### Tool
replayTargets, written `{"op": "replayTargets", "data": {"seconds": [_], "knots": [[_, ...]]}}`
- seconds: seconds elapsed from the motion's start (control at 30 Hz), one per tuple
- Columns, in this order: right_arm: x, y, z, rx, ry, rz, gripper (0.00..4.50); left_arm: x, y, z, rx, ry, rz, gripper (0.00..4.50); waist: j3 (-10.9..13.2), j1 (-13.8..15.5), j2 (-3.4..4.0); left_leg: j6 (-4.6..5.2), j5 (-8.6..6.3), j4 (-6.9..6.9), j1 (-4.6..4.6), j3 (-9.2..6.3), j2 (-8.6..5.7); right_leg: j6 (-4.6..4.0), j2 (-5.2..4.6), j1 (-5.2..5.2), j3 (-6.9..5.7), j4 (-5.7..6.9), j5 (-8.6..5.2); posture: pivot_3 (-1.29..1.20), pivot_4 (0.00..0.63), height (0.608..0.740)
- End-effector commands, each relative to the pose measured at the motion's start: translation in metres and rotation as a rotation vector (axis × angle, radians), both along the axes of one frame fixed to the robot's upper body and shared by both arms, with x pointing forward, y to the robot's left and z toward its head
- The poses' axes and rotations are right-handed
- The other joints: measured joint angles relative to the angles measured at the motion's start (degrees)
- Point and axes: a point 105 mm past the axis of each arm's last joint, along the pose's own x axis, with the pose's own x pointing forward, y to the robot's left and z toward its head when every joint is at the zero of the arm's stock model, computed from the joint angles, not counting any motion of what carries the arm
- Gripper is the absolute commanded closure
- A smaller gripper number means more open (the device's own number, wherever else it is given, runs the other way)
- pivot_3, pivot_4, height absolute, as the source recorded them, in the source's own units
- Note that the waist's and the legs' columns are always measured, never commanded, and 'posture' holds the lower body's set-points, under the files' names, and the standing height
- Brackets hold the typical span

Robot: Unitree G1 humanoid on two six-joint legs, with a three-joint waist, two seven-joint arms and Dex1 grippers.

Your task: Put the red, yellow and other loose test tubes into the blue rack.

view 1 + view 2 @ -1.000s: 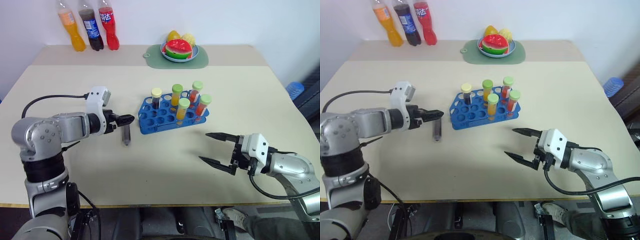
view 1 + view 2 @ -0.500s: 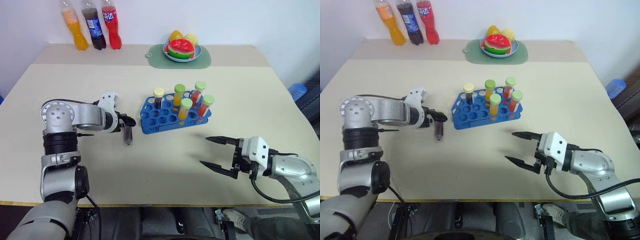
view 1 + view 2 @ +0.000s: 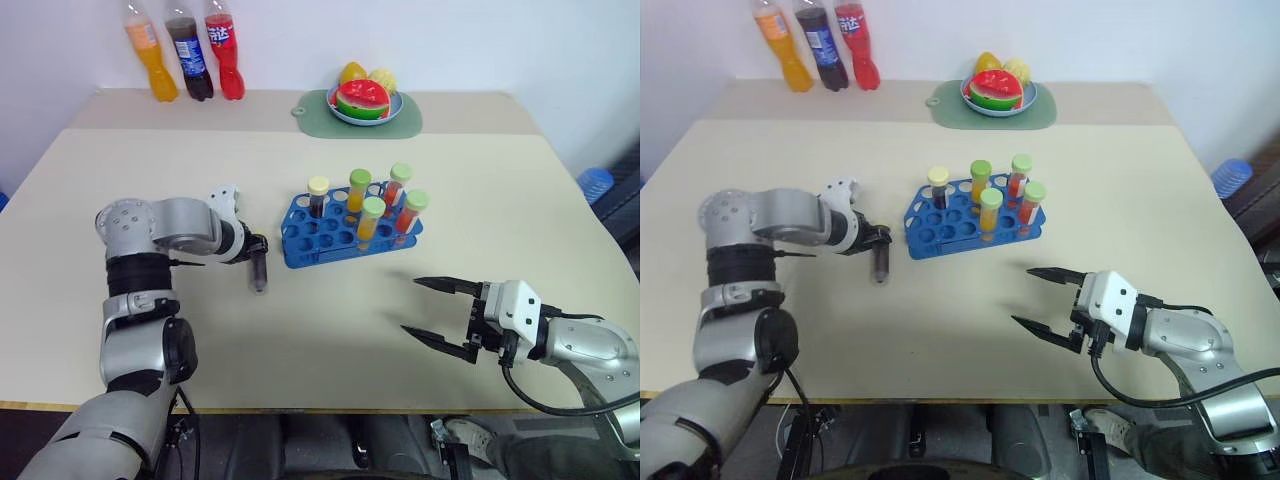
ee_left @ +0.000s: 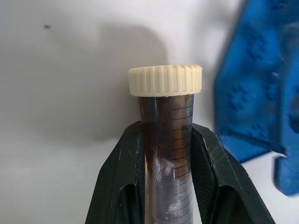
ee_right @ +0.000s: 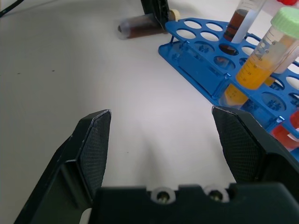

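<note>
The left gripper (image 4: 166, 158) is clamped on a dark brown test tube (image 4: 167, 154) just under its cream cap (image 4: 165, 80); this grip is clear in the left wrist view, while from the head the tube (image 3: 258, 272) looks like lying on the table (image 3: 330, 320), at about 8 o'clock from the blue rack (image 3: 345, 232) and near it. The right gripper (image 3: 437, 316) hovers with its fingers wide apart at about 4 o'clock from the rack, well apart from it. The rack carries five capped tubes (image 3: 371, 216).
</note>
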Motion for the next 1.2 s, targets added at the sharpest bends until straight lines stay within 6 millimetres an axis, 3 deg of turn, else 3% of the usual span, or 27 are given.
{"op": "replayTargets", "data": {"seconds": [0.03, 0.13, 0.23, 0.3, 0.37, 0.53, 0.73, 1.2], "knots": [[0.004, 0.000, 0.008, 0.017, -0.045, -0.006, 0.67, -0.013, 0.007, 0.038, -0.085, -0.252, -0.090, 3.74, 0.0, -0.2, -0.02, -0.16, 0.09, -0.10, 0.00, 0.00, 0.02, -0.01, 0.02, -0.07, 0.00, 0.02, 0.00, 0.00, 0.150, 0.740], [0.006, -0.003, 0.005, 0.020, -0.042, -0.021, 0.67, -0.029, 0.008, 0.085, -0.192, -0.642, -0.193, 3.74, 0.0, 0.3, -0.02, -0.45, 0.26, -0.17, -0.02, 0.04, 0.01, -0.10, 0.01, -0.12, -0.01, 0.01, -0.04, 0.00, 0.150, 0.740], [0.007, -0.007, 0.002, 0.039, -0.035, -0.051, 0.67, -0.052, -0.001, 0.085, -0.191, -0.736, -0.431, 3.74, 0.0, 0.6, -0.04, -0.44, 0.23, -0.17, -0.07, 0.07, 0.01, -0.28, -0.04, -0.12, -0.07, -0.06, -0.13, 0.00, 0.150, 0.740], [0.010, -0.011, -0.001, 0.046, -0.024, -0.092, 0.67, -0.066, -0.014, 0.096, -0.164, -0.969, -0.668, 3.74, -0.1, 0.8, 0.07, -0.31, 0.16, -0.17, -0.06, 0.11, -0.09, -0.49, -0.21, -0.09, -0.13, -0.09, -0.25, 0.00, 0.150, 0.740], [0.009, -0.013, -0.004, 0.050, -0.017, -0.115, 0.67, -0.072, -0.024, 0.094, -0.196, -1.045, -0.802, 3.74, -0.1, 1.2, 0.08, -0.31, 0.15, -0.19, -0.06, 0.20, -0.12, -0.52, -0.32, -0.04, -0.14, -0.31, -0.27, 0.00, 0.150, 0.740], [0.005, -0.018, -0.007, 0.048, -0.025, -0.166, 0.67, -0.058, -0.050, 0.096, -0.347, -1.182, -0.879, 3.74, -0.1, 1.8, 0.06, -0.14, 0.08, -0.14, -0.10, 0.16, -0.11, -0.57, -0.31, 0.21, -0.20, -0.68, -0.21, 0.00, 0.150, 0.740], [0.001, -0.023, -0.004, 0.050, -0.059, -0.237, 0.67, -0.028, -0.079, 0.080, -0.390, -1.261, -0.874, 3.74, -0.1, 1.6, 0.05, 0.18, -0.09, -0.02, -0.12, 0.13, -0.12, -0.40, -0.23, 0.37, -0.19, -0.86, -0.17, 0.00, 0.150, 0.740], [-0.003, -0.023, -0.001, 0.066, -0.107, -0.324, 0.67, 0.022, -0.107, 0.046, -0.357, -1.256, -0.788, 3.74, -0.1, 1.6, 0.05, 0.22, -0.10, 0.02, -0.11, 0.03, -0.09, -0.25, -0.15, 0.42, -0.19, -0.88, -0.10, 0.00, 0.150, 0.740]]}}
